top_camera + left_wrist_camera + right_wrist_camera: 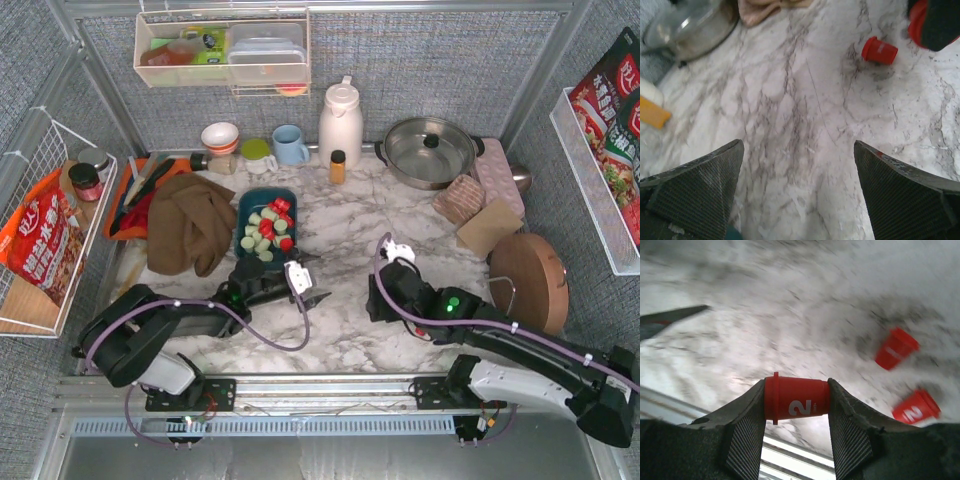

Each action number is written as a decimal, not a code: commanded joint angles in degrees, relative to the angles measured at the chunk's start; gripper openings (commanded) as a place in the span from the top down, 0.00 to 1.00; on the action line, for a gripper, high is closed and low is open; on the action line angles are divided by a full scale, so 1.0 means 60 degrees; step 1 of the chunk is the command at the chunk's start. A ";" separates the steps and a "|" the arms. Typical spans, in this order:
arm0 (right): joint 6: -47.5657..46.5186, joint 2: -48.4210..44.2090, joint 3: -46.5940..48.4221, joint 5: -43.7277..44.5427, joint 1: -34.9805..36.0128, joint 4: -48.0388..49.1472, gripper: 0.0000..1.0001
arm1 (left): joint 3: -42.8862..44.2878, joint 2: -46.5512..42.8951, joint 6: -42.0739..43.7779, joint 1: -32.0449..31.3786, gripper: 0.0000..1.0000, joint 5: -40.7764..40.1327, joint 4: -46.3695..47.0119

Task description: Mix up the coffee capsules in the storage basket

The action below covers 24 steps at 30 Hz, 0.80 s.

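Note:
The storage basket (247,205) is a dark teal bin left of the table's middle, holding several pale green and red coffee capsules (268,228). My right gripper (796,401) is shut on a red capsule marked "2" (802,396), held sideways above the marble. Two more red capsules (896,347) (916,406) lie on the marble to its right. In the top view the right arm mostly hides them. My left gripper (320,280) is just right of the basket, open and empty (797,145). One red capsule (879,51) lies ahead of it.
A brown cloth (190,225) lies against the basket's left side, beside an orange tray (125,195). A white jug (340,122), blue mug (290,145), amber bottle (338,166) and steel pot (428,150) line the back. A round wooden board (530,280) sits at the right.

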 commanded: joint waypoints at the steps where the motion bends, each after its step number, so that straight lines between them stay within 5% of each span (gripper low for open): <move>1: -0.1678 0.0356 0.0629 -0.1230 -0.0072 0.1804 0.70 | 0.0057 0.0498 0.1146 -0.0263 0.01 0.1610 0.2493; 18: -0.2341 0.1333 0.1247 -0.2860 -0.0472 0.4349 0.70 | 0.0103 0.1807 0.0674 -0.1024 0.01 0.1373 0.5898; 24: -0.2192 0.1341 0.1204 -0.3064 -0.0660 0.4524 0.70 | 0.0037 0.1913 0.0597 -0.1037 0.31 0.1352 0.6241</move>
